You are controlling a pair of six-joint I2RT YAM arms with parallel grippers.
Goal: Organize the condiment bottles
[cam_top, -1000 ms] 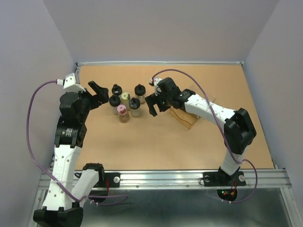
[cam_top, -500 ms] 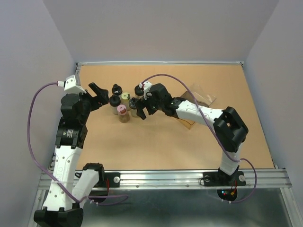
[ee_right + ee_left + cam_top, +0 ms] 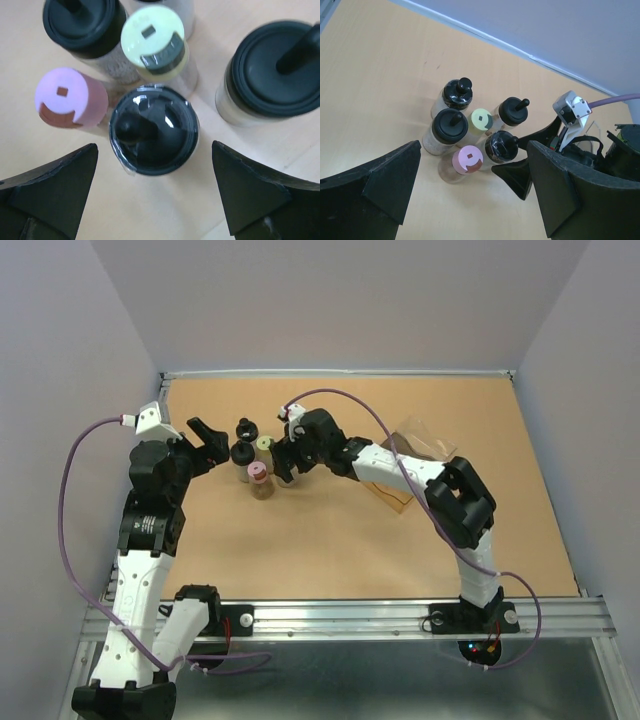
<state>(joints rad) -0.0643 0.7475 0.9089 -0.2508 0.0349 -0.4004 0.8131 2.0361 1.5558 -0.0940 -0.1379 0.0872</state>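
Note:
Six condiment bottles stand in a tight cluster at the back left. In the left wrist view they are four black-capped ones (image 3: 457,94) (image 3: 450,126) (image 3: 513,111) (image 3: 501,145), a yellow-green-capped one (image 3: 481,119) and a pink-capped one (image 3: 467,159). My right gripper (image 3: 285,466) is open above the cluster's right side. Its fingers (image 3: 50,195) straddle the near black-capped bottle (image 3: 154,130) without touching it. The pink cap (image 3: 71,97) and yellow-green cap (image 3: 152,36) are beside it. My left gripper (image 3: 206,440) is open and empty, just left of the cluster (image 3: 243,451).
An amber-tinted clear box (image 3: 398,492) lies right of the bottles, partly under my right arm. The purple back wall runs close behind the cluster. Bare tan tabletop (image 3: 330,540) stretches in front of the bottles.
My right gripper has moved left from beside the amber box to over the bottle cluster, jaws still open. The left arm and the bottles have not moved.

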